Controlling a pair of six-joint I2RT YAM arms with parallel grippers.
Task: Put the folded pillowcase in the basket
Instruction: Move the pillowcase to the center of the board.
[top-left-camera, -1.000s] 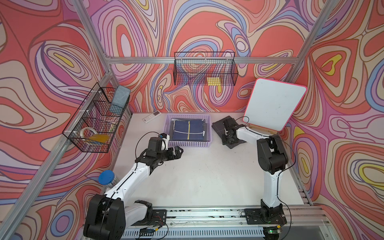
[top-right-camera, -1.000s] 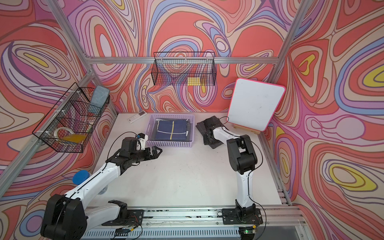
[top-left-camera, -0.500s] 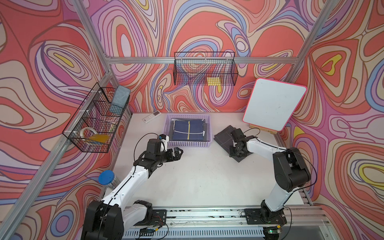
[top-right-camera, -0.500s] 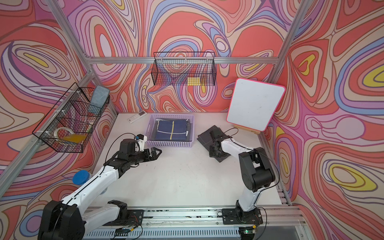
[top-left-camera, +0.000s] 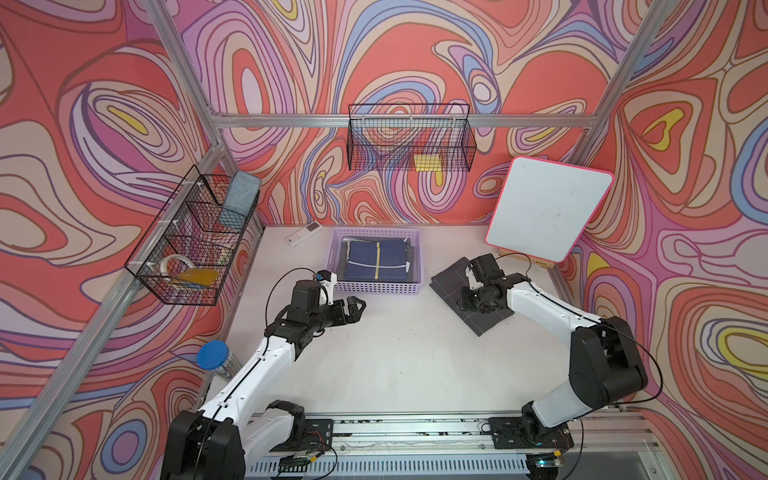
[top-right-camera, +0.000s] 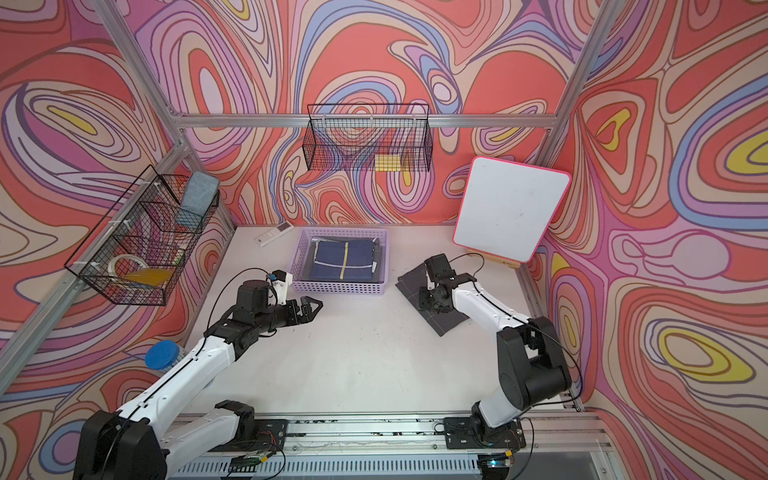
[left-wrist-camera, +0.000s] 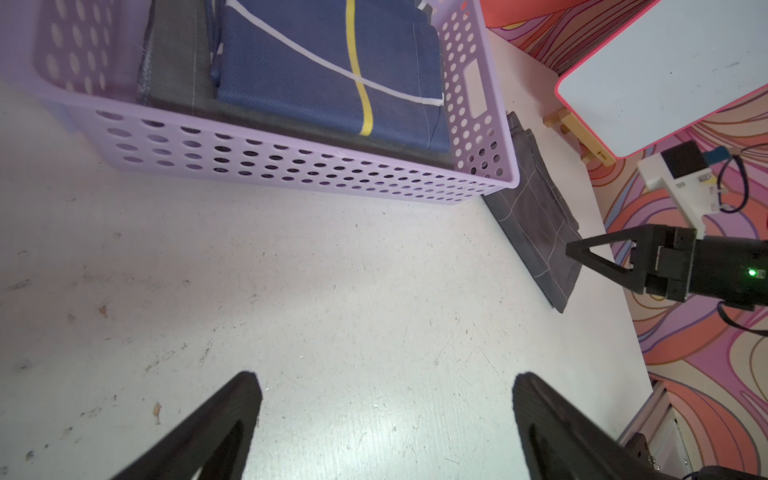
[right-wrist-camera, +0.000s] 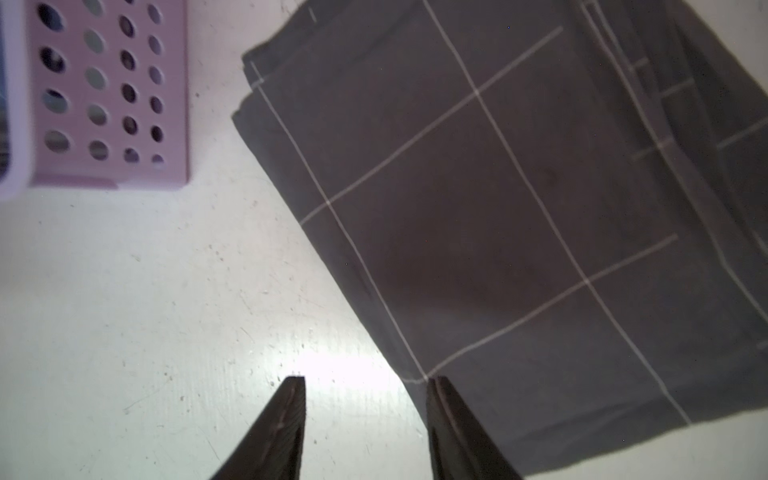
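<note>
On a scuffed white table (top-left-camera: 395, 353), inside a booth whose walls (top-left-camera: 291, 62) swirl with red, pink, lilac and yellow, two white-and-black robot arms reach in from a rail at the near edge. At far left a black wire rack (top-left-camera: 183, 249) hangs on the side wall, and a jar with a blue lid (top-left-camera: 214, 354) stands below it by the table's edge. The left gripper (top-left-camera: 355, 307) hovers over bare tabletop just in front of the basket, its forearm nearly level and its jaws spread wide with nothing between them, as the left wrist view (left-wrist-camera: 382, 386) also shows. A white remote control (top-left-camera: 303, 232) lies by the back wall. Beside it sits the lilac basket (top-left-camera: 374, 286), already containing a folded navy cloth (top-left-camera: 376, 262) with white and yellow stripes. A second wire basket (top-left-camera: 409, 137) hangs on the back wall above. Right of the lilac basket, the folded pillowcase (top-left-camera: 446, 278), dark grey with thin pale grid lines, lies flat on the table at an angle, close to the basket's right end but outside it. The right gripper (top-left-camera: 467, 303) points down at its near left edge; in the right wrist view its jaws (right-wrist-camera: 365, 380) are partly apart and holding nothing, one tip over the cloth's edge. At far right a pink-rimmed whiteboard (top-left-camera: 548, 212) leans on a small wooden stand.
</note>
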